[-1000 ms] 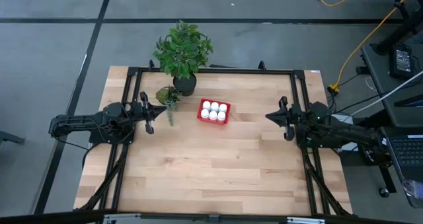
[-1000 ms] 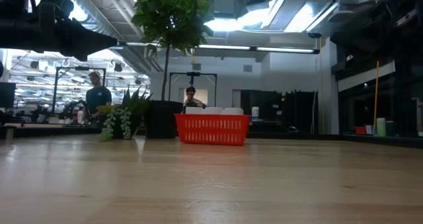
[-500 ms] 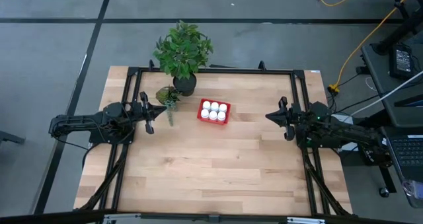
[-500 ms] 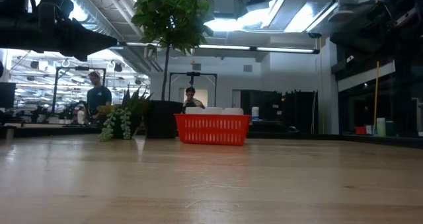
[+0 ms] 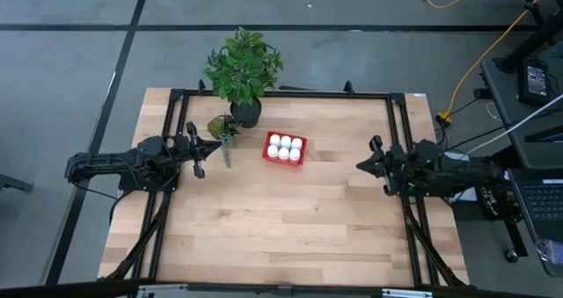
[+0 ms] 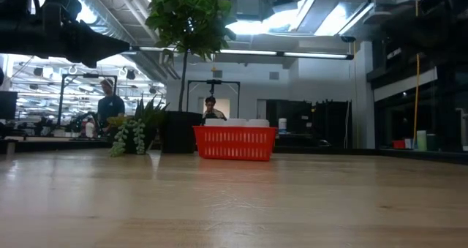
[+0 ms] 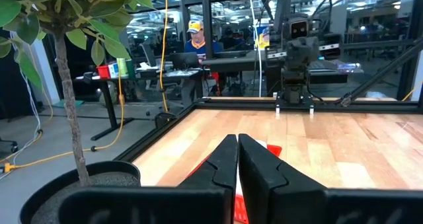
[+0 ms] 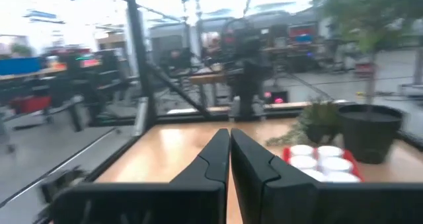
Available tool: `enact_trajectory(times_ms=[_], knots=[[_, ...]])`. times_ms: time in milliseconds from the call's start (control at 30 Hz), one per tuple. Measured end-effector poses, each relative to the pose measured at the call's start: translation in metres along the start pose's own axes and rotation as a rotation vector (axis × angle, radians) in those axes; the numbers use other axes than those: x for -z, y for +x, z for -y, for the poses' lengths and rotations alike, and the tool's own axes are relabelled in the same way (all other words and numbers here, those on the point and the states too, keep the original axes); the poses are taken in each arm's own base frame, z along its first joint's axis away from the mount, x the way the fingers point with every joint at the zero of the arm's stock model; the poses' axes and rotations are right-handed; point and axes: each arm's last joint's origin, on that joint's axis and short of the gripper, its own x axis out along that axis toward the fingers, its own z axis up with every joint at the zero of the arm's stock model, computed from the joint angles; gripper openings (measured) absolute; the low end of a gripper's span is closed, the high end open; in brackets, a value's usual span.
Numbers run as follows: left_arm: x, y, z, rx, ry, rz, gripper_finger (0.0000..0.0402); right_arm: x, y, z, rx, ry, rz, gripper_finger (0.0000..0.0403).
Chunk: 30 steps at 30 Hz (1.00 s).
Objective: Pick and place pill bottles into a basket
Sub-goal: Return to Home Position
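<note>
The red basket point(image 5: 284, 148) stands on the table's far half, about midway from left to right, with several white-capped pill bottles point(image 5: 285, 146) upright inside it. In the low view the bottle caps point(image 6: 235, 122) show just above the basket's rim point(image 6: 234, 129). My left gripper point(image 5: 218, 146) is shut and empty at the table's left edge, pointing level toward the basket. My right gripper point(image 5: 359, 166) is shut and empty at the right edge, pointing level across the table; its wrist view shows the basket point(image 8: 350, 163) and bottles point(image 8: 322, 165) ahead.
A large potted plant in a black pot point(image 5: 245, 112) stands at the far edge behind the basket. A small trailing plant point(image 5: 224, 129) sits just in front of my left gripper. The near half of the wooden table point(image 5: 281, 228) is bare. People stand in the room beyond.
My right arm has swung a little toward the table's near edge, its gripper staying shut and level. The left arm, basket and bottles have kept still.
</note>
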Motion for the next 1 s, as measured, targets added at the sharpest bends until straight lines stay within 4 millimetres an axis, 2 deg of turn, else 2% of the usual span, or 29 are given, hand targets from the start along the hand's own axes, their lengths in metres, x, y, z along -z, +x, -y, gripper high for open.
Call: enact_trajectory(times_ms=[167,300,533,1000], knots=[[0.000,0.000,0.000,0.000,0.001,-0.002,0.0013,0.003,0.001,-0.007,-0.038,0.003,-0.023,0.0019],[0.000,0.000,0.000,0.000,0.001,-0.002,0.0010,0.011,0.001,-0.008,0.014,-0.018,-0.099,0.0019],[0.000,0.000,0.000,0.002,0.001,-0.003,0.0007,0.011,0.001,-0.008,0.033,0.024,-0.096,0.0019],[0.000,0.000,0.000,0.003,0.001,-0.002,0.0006,0.011,0.001,-0.008,0.033,0.001,-0.099,0.0019]])
